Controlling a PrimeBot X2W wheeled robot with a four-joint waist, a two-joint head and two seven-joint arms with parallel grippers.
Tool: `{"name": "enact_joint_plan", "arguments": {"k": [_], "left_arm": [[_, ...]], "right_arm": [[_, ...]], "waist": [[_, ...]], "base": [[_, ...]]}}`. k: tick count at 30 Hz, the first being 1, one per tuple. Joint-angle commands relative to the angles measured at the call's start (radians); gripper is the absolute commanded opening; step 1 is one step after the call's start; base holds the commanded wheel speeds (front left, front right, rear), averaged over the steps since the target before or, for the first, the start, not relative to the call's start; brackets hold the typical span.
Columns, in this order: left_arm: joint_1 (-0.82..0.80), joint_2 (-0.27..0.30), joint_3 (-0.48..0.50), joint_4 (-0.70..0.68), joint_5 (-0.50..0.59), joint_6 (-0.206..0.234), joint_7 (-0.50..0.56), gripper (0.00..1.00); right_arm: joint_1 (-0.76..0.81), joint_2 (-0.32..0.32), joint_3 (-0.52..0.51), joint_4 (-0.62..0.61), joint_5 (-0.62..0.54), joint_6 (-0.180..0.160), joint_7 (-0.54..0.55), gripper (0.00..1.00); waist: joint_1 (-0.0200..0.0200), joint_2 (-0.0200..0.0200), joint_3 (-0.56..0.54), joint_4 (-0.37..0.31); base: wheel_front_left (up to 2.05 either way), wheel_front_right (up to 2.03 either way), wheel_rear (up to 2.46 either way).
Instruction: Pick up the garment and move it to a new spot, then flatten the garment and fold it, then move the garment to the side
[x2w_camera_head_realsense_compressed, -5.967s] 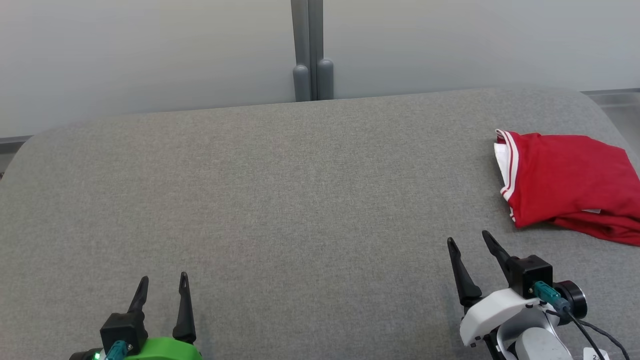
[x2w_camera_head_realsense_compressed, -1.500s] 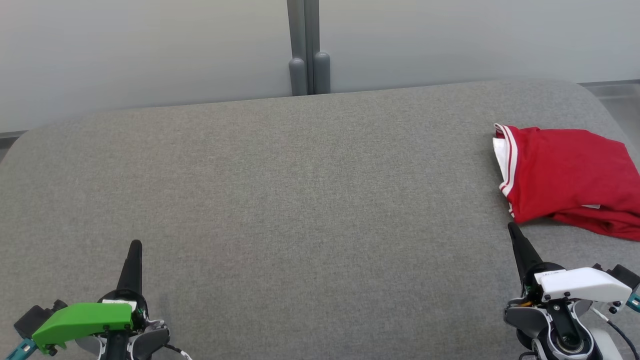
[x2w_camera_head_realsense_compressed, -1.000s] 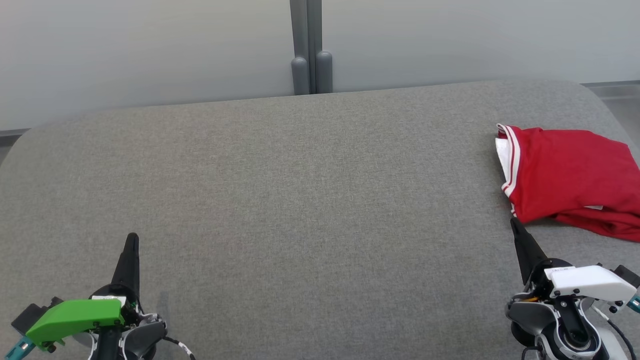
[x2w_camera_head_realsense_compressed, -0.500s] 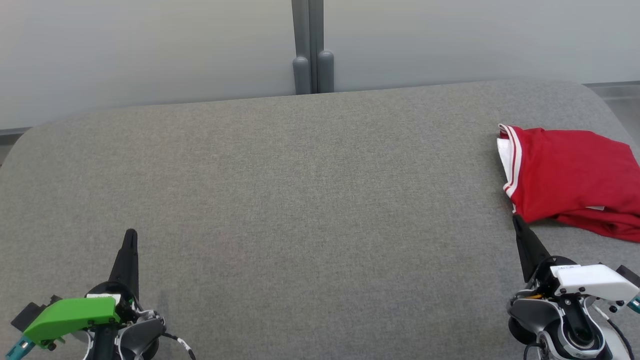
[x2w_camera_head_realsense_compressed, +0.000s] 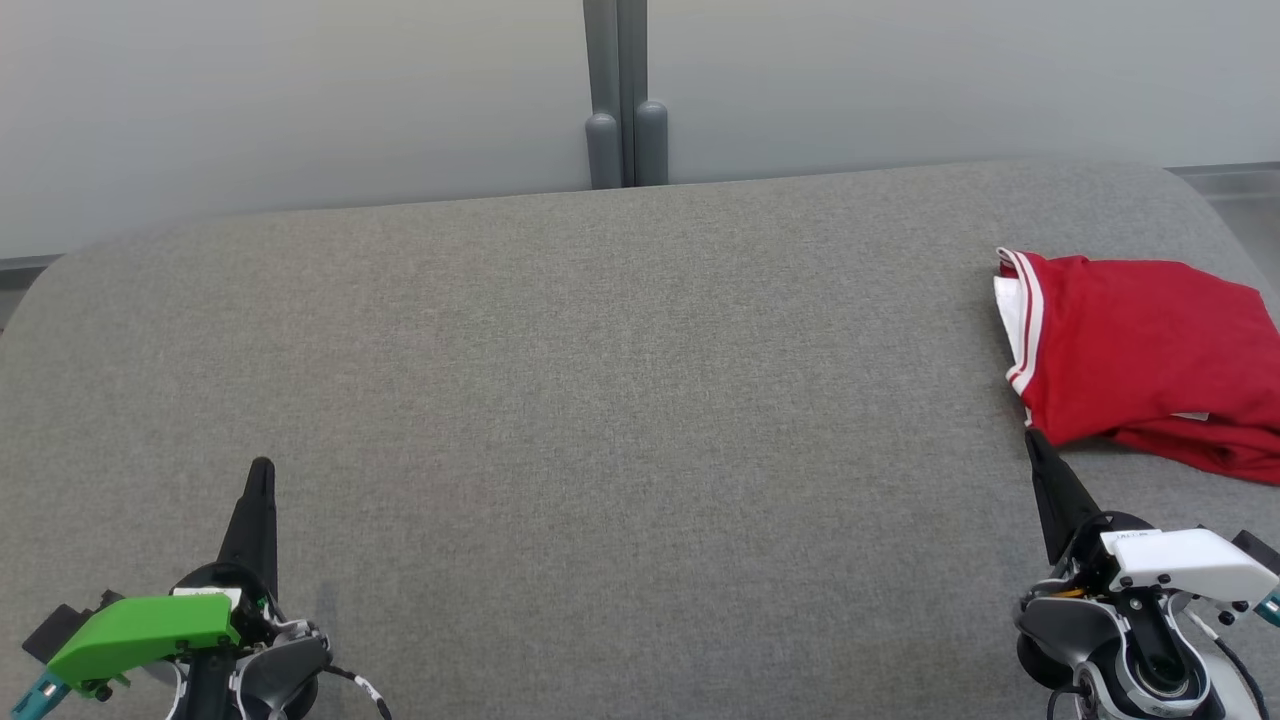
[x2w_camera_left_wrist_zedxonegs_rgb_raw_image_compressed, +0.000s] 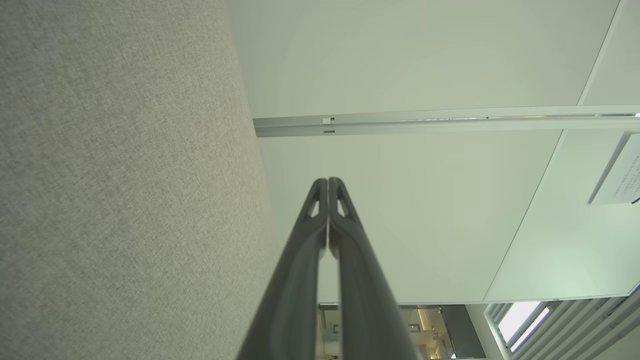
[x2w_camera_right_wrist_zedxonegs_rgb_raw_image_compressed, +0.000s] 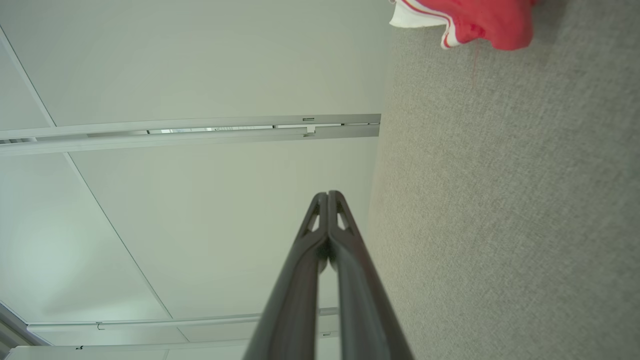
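Observation:
A red garment (x2w_camera_head_realsense_compressed: 1145, 355) with white striped trim lies folded at the right end of the grey padded table (x2w_camera_head_realsense_compressed: 600, 400); its corner also shows at the top of the right wrist view (x2w_camera_right_wrist_zedxonegs_rgb_raw_image_compressed: 475, 20). My right gripper (x2w_camera_head_realsense_compressed: 1034, 445) is shut and empty, its tip just in front of the garment's near left corner, apart from it. The fingertips (x2w_camera_right_wrist_zedxonegs_rgb_raw_image_compressed: 328, 196) press together in the right wrist view. My left gripper (x2w_camera_head_realsense_compressed: 262, 472) rests shut and empty over bare table at the lower left, fingertips (x2w_camera_left_wrist_zedxonegs_rgb_raw_image_compressed: 328, 182) closed.
A pale wall with a grey vertical post (x2w_camera_head_realsense_compressed: 622, 95) stands behind the table's far edge. The table's rounded right corner (x2w_camera_head_realsense_compressed: 1190, 190) lies beside the garment. Wide bare fabric spans the table's middle and left.
Since six seconds ago both grippers have shut and rolled onto their sides; the right one moved nearer the garment. Over the last second hardly anything has moved.

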Motion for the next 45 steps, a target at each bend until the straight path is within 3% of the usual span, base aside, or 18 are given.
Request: {"name": "enact_joint_plan", "arguments": {"k": [1,45], "left_arm": [[-0.013,0.007,0.003,-0.004,-0.001,-0.006,0.001,0.00],[-0.013,0.007,0.003,-0.004,-0.001,-0.006,0.001,0.00]], "right_arm": [[-0.005,-0.004,-0.001,-0.005,0.006,0.000,0.003,0.00],[-0.005,-0.004,-0.001,-0.005,0.006,0.000,0.003,0.00]], "waist": [[0.0000,0.0000,0.000,0.000],[0.0000,0.0000,0.000,0.000]], "base": [[0.00,0.00,0.00],[0.00,0.00,0.00]]}}
